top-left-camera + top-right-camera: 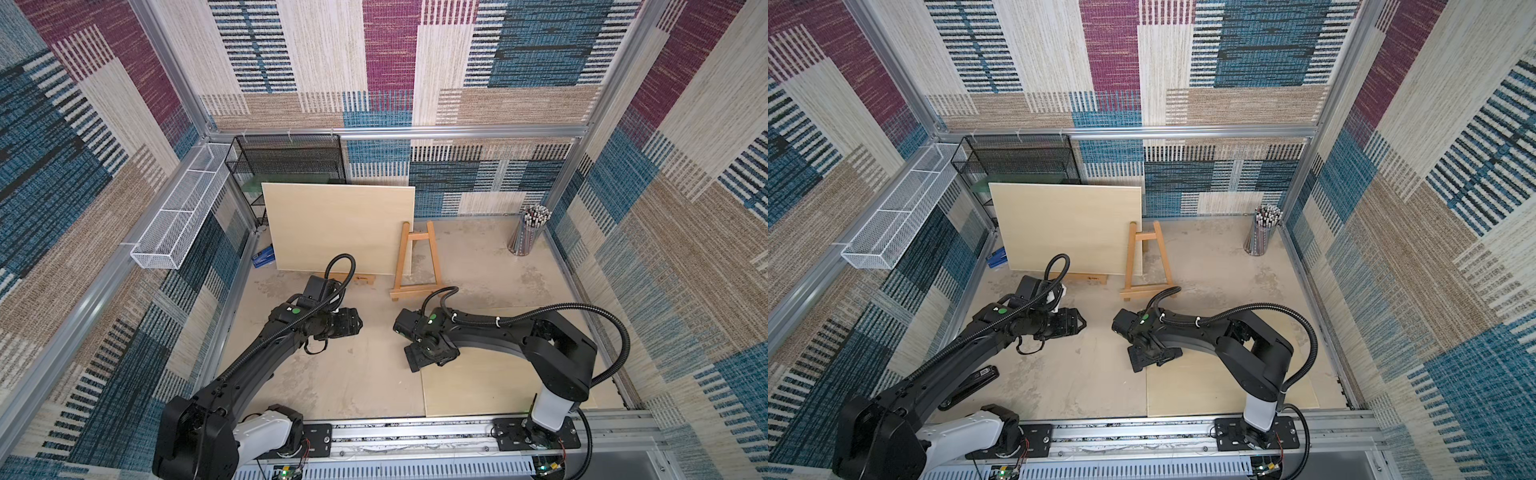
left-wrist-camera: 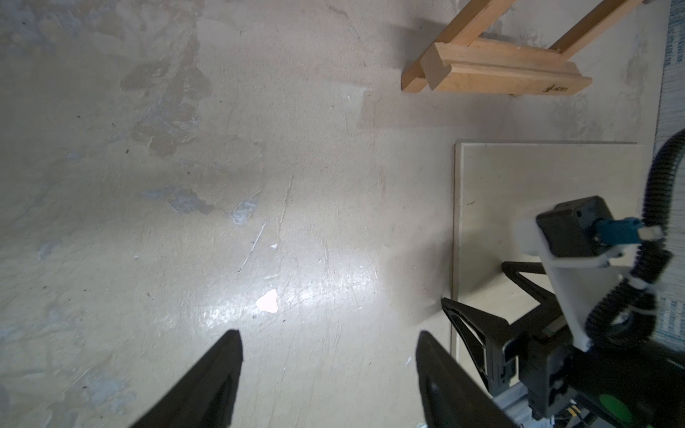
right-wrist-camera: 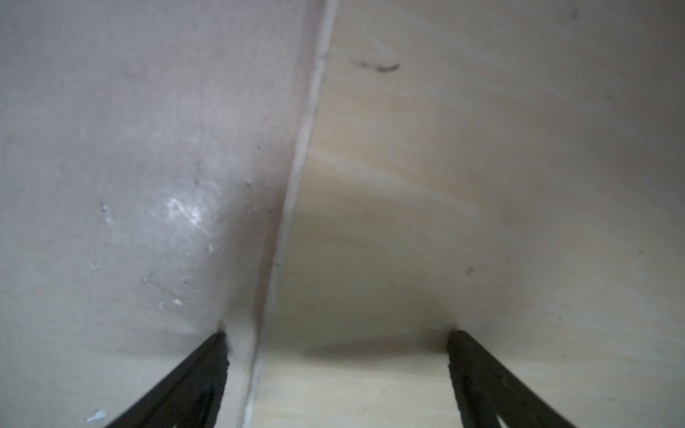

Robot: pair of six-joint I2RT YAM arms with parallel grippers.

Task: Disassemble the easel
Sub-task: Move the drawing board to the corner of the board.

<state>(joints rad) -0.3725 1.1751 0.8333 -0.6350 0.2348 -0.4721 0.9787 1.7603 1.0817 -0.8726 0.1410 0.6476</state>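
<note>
The easel [image 1: 415,290] stands upright, its long legs seemingly tilting toward the back wall [image 1: 457,174]. Left gripper [image 2: 328,335] and right gripper [image 3: 335,333] gape, empty.

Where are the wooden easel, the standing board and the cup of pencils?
wooden easel [image 1: 415,290]: a top view, on its bottom ledge.
standing board [image 1: 338,226]: a top view, middle of its face.
cup of pencils [image 1: 523,239]: a top view, on its mesh wall.

- Your left gripper [image 1: 358,322] reaches toward 3 o'clock, jaws parted, empty.
- Your right gripper [image 3: 337,333] points down, jaws spread wide, arm stretched toward 9 o'clock.
</note>
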